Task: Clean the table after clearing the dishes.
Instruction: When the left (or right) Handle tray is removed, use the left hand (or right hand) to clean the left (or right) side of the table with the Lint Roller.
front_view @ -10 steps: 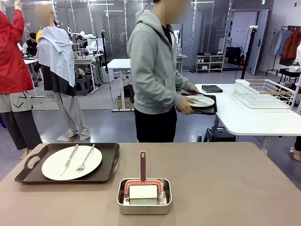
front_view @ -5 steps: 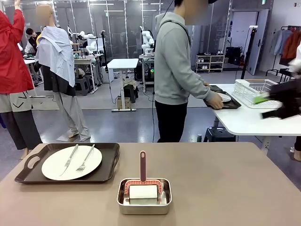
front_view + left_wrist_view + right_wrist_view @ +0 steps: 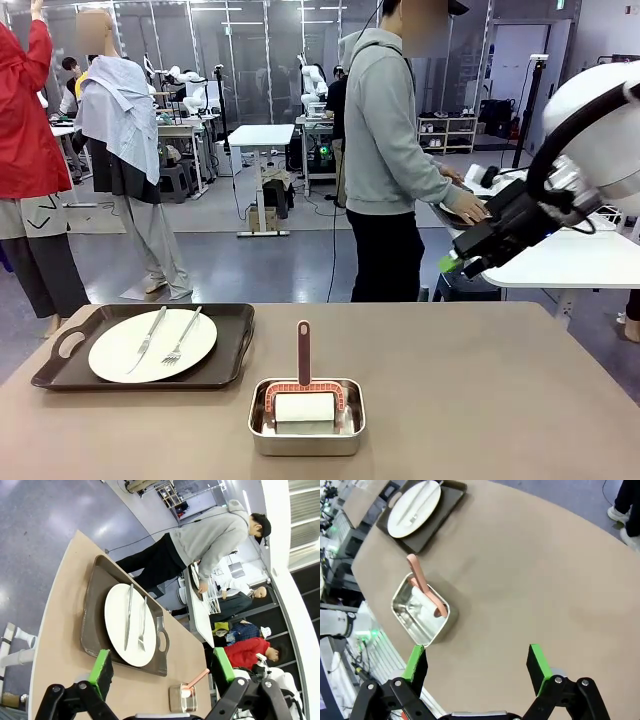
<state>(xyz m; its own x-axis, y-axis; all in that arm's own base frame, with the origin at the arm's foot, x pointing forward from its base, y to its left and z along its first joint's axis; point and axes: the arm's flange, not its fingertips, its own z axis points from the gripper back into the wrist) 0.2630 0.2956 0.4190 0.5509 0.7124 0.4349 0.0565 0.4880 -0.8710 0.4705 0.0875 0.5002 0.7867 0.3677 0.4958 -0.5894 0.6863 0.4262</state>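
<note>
1. Treat the table (image 3: 480, 390) as not ready for wiping. Carries one set of the dishes just left of and a little beyond the steel pan (image 3: 305, 446): a white plate (image 3: 115, 355) with knife (image 3: 148, 338) and fork (image 3: 183, 337), on a dark handled tray (image 3: 232, 340).
2. Clear that tray first. Grip a handle or the long rim, never the plate, and keep it level to stop the cutlery sliding off.
3. Leave the roller inside the pan until then, pink handle (image 3: 303, 350) upright over the white roll (image 3: 304, 408).
4. Use the left gripper (image 3: 162, 665) for the tray. Hangs spread wide and empty, raised and seemingly left of the pan, looking across at the tray.
5. Keep the right gripper (image 3: 452, 262), likewise wide and empty, high to the right of and beyond the pan. Stay well apart from the person's hand (image 3: 468, 208) at the white table (image 3: 560, 265) farther back.
6. Afterwards, close squarely on the pink handle and lift straight up to avoid tipping the pan. Roll outward from the pan in overlapping passes.
</note>
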